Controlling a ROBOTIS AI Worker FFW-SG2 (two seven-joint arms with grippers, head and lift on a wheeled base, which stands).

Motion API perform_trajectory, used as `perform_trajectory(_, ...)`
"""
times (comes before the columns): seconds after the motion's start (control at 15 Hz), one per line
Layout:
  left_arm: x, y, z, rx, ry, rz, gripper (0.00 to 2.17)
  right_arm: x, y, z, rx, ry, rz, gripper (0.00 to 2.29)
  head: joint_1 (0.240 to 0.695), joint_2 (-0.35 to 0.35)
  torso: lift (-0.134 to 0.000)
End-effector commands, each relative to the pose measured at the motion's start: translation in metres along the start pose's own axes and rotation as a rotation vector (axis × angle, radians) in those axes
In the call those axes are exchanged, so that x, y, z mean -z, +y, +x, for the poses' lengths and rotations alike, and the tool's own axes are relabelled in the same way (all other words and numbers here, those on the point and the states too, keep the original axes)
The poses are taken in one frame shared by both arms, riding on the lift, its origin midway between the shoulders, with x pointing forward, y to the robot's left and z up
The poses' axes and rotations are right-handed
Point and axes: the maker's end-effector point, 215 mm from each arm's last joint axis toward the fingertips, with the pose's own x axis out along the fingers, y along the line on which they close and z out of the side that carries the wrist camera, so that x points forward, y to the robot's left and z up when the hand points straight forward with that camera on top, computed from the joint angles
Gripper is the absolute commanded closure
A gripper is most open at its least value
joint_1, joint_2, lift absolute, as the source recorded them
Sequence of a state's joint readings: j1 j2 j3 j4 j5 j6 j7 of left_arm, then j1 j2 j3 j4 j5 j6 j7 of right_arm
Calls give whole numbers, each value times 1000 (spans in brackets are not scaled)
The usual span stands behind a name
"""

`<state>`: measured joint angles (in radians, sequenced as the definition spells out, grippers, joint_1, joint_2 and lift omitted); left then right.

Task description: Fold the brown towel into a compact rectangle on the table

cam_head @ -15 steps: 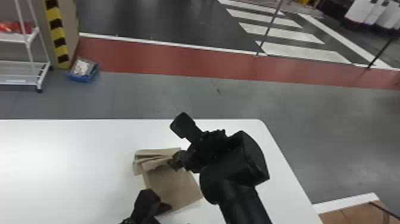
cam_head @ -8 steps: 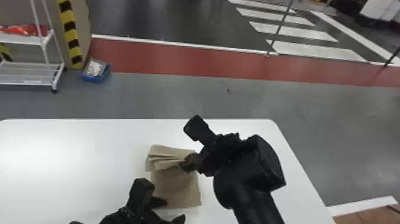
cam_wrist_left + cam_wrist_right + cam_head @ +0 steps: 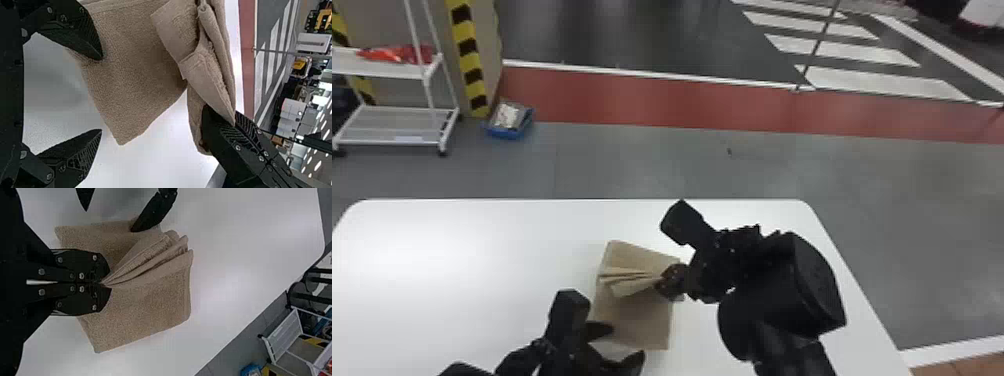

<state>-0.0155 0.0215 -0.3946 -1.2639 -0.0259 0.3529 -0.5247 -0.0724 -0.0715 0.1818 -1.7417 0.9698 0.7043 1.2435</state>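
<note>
Head view: you've got the brown towel [image 3: 637, 327] on the white surface [image 3: 457, 260], partly folded, w/ its loose folds drawn to the R hand [image 3: 661, 287]. That hand is closed on them, but its tips are small and dark here — exact grip's hard to read. The L hand [image 3: 628, 341] sits open by the towel's near part, hiding some of its edge; the bottom edge cuts off your L arm, R arm too. A white rack [image 3: 382, 68] on the floor beyond is cut by the left edge.

L wrist view: your L hand [image 3: 101, 94] is open, one finger over the towel's edge, the other over bare surface. Can't tell if the first touches cloth. The towel runs out of frame, so that bit's lost; the R hand covers part of the bunched folds.

R wrist view: your R hand [image 3: 106, 284] is shut on the gathered folds, which fan out from the tips — cloth under the fingers is hidden. The L hand's fingers stand apart, one cut off at the frame edge, the other overlapping the towel.
</note>
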Motion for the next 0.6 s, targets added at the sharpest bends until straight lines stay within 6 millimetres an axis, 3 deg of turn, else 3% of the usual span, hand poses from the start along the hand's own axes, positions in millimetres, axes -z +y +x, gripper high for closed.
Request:
perform_trajectory(0.0, 2, 0, 0, 0, 7, 0, 242, 0, 4, 3, -2, 16, -26, 1325, 695, -240, 0)
perform_trajectory(0.53, 5, -3, -1, 13, 28, -11, 242, 13, 28, 21, -43, 105, -85, 1325, 695, -232, 0)
